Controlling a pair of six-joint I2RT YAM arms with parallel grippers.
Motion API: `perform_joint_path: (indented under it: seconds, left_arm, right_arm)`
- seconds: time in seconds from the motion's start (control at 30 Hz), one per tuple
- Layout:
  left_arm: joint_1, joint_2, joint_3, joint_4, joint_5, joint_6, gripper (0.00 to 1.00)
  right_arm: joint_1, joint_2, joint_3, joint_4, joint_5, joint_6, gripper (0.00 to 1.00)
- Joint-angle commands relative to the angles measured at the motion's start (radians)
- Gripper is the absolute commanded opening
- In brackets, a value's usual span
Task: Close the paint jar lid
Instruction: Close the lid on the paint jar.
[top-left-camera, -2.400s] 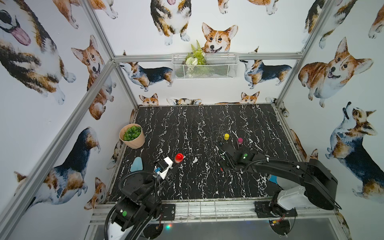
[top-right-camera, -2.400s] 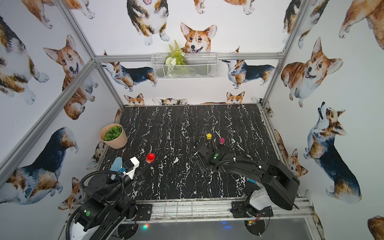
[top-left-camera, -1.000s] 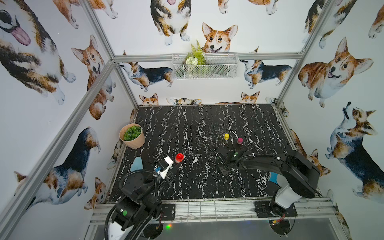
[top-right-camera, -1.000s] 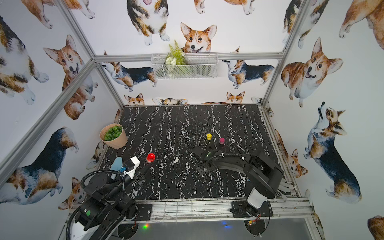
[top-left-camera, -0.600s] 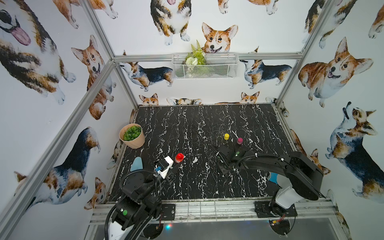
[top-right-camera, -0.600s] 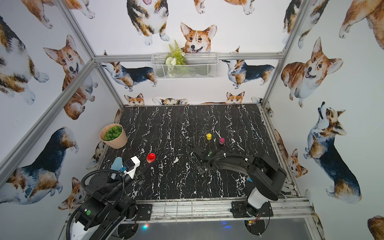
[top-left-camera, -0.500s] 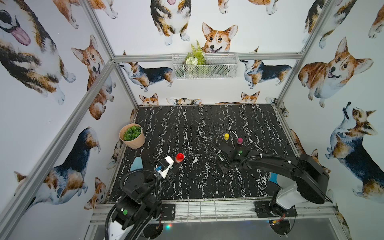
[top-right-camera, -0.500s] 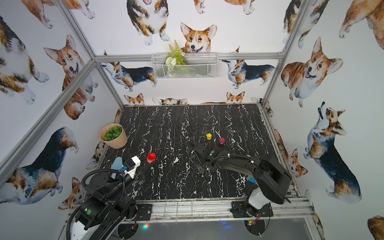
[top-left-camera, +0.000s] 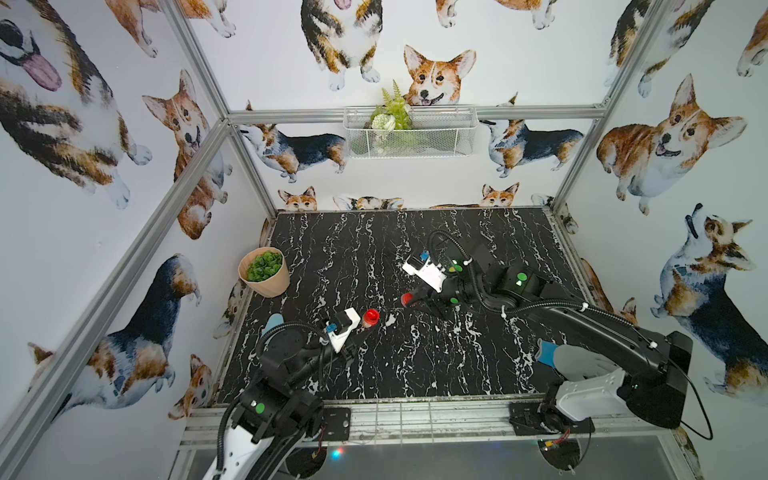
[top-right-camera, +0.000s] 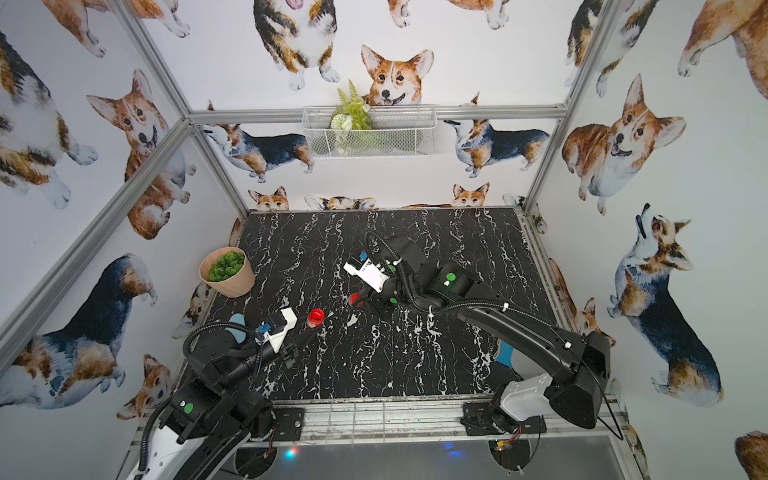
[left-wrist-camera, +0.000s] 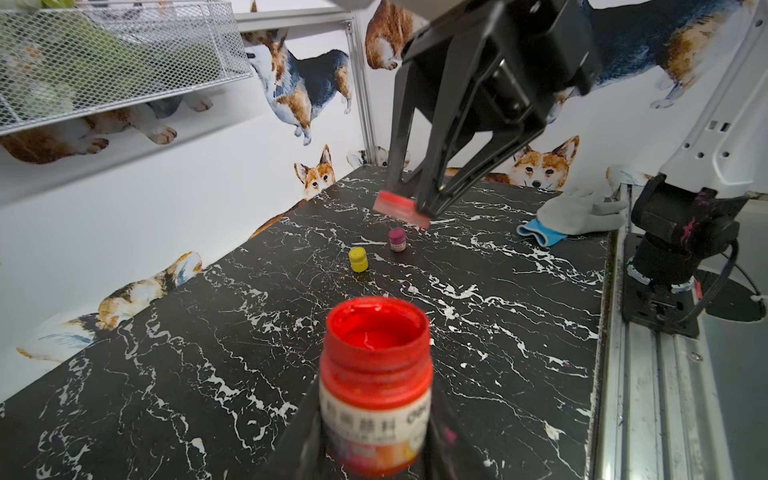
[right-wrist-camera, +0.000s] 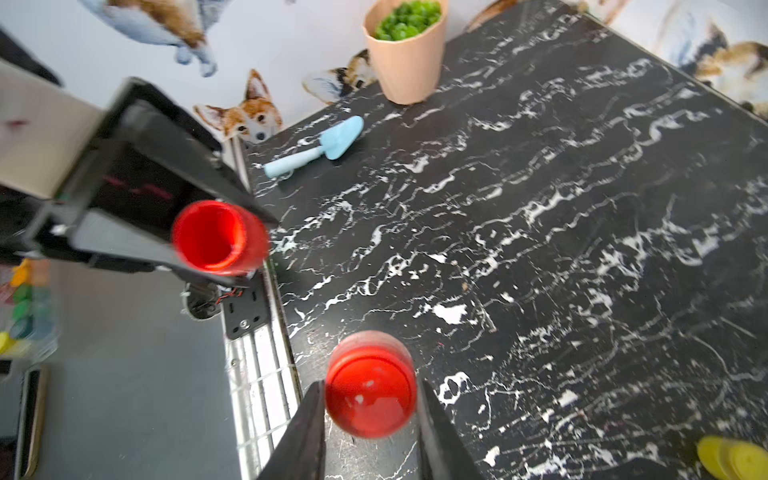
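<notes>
Left claw (left-wrist-camera: 372, 440), near the front of the surface (top-left-camera: 415, 353), is closed on the open red paint jar (left-wrist-camera: 376, 374) and holds it upright. Further in, the right claw (right-wrist-camera: 370, 409) pinches the red lid (right-wrist-camera: 370, 382) in the air, apart from the jar. The step seems to be bringing lid to jar. Next the lid must be centred over the mouth, lowered and turned.

We see a red jar (left-wrist-camera: 374, 386) and lid (right-wrist-camera: 370, 384), yellow pot (left-wrist-camera: 358, 259), magenta pot (left-wrist-camera: 397, 239), black white-veined worktop (top-left-camera: 415, 357), corgi-print walls (top-left-camera: 519, 62).
</notes>
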Motion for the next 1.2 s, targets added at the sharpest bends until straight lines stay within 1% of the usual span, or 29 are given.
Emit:
perform_joint_path:
  seconds: [0.0,0.2,0.37,0.87,1.17]
  left_arm:
    - [0.000,0.033,0.008,0.004,0.017,0.005,0.33]
    - [0.001,0.046,0.011,-0.005,0.002,0.009,0.32]
    - [0.001,0.037,0.010,-0.004,-0.002,0.010,0.32]
    - [0.000,0.026,0.010,-0.002,0.001,0.009,0.32]
    - [0.000,0.023,0.010,-0.001,0.003,0.007,0.32]
  right_arm:
    - [0.013,0.038,0.051,-0.018,-0.126,-0.096,0.30]
    - [0.046,0.138,0.176,-0.091,-0.145,-0.168,0.30]
    - [0.048,0.197,0.249,-0.140,-0.152,-0.192,0.30]
    - [0.083,0.270,0.318,-0.181,-0.162,-0.223,0.31]
    - [0.083,0.302,0.355,-0.207,-0.174,-0.239,0.31]
